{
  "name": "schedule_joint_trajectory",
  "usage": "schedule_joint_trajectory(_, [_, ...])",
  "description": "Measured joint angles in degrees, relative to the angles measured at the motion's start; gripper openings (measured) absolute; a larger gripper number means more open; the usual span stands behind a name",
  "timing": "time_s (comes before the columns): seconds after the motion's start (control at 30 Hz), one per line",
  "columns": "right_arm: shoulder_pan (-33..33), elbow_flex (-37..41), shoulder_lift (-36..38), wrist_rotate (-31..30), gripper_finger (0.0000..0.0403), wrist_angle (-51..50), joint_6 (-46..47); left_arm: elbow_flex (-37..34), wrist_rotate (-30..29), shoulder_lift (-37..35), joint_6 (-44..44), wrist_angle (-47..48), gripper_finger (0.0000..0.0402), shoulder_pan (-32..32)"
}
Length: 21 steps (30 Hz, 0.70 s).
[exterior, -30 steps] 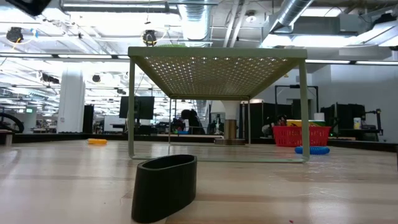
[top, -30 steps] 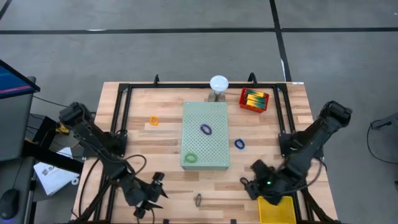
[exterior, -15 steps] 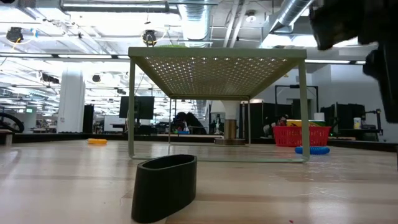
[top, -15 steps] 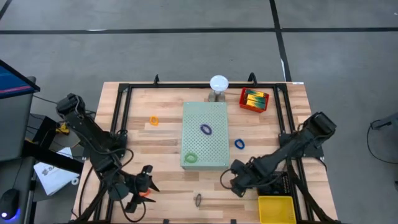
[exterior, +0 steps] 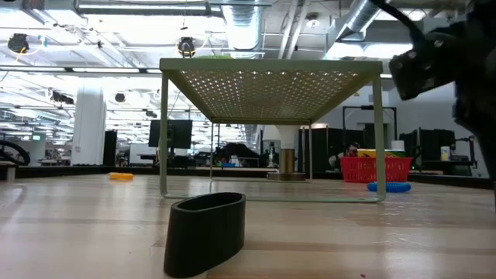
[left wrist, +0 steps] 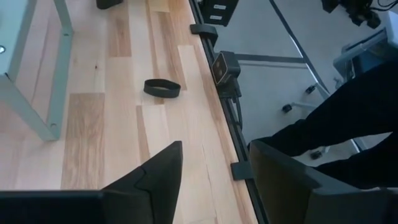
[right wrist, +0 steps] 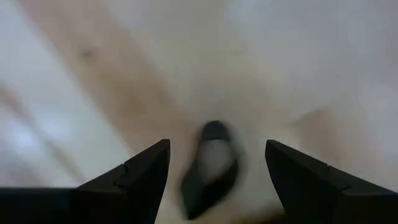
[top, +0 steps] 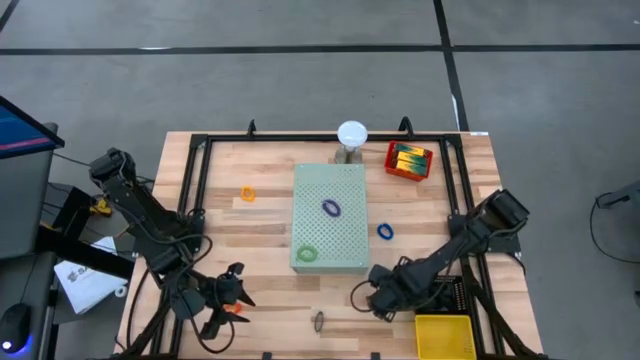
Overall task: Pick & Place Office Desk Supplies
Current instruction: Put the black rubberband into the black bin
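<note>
The right tool (top: 391,288), fingers apart and empty, hovers near the black band (top: 318,321). Straddle its rim squarely, then close. The left tool (top: 232,300), also spread and empty, waits at the bench (top: 270,215) edge.

Room and surroundings: open workshop hall.
Grey floor (top: 300,90) with dark seam lines; butcher-block table (top: 260,215) edged by a black frame (top: 196,190); exposed ceiling ducts (exterior: 248,23) and strip lights (exterior: 143,9) at 12 o'clock; white column (exterior: 89,124) at 9 o'clock.
</note>
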<state>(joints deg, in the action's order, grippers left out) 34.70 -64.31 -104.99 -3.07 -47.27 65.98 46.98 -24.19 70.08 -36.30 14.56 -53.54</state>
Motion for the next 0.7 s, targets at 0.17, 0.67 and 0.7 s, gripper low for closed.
schedule_joint_trajectory(0.17, [0.1, 0.1, -1.4, 1.7, 0.0213, 1.2, 0.3, 0.0, 0.0, 0.0, 0.0, 0.0, 0.0177, 0.0])
schedule_joint_trajectory(0.67, [1.0, -10.0, -1.6, -1.3, 0.0007, -6.7, 1.1, 0.0, 0.0, 0.0, -0.2, -0.5, 0.0154, 0.0])
schedule_joint_trajectory(0.7, [1.2, -11.9, -1.6, -1.3, 0.0006, -7.6, 1.1, 0.0, 0.0, 0.0, -0.2, -0.4, 0.0153, 0.0])
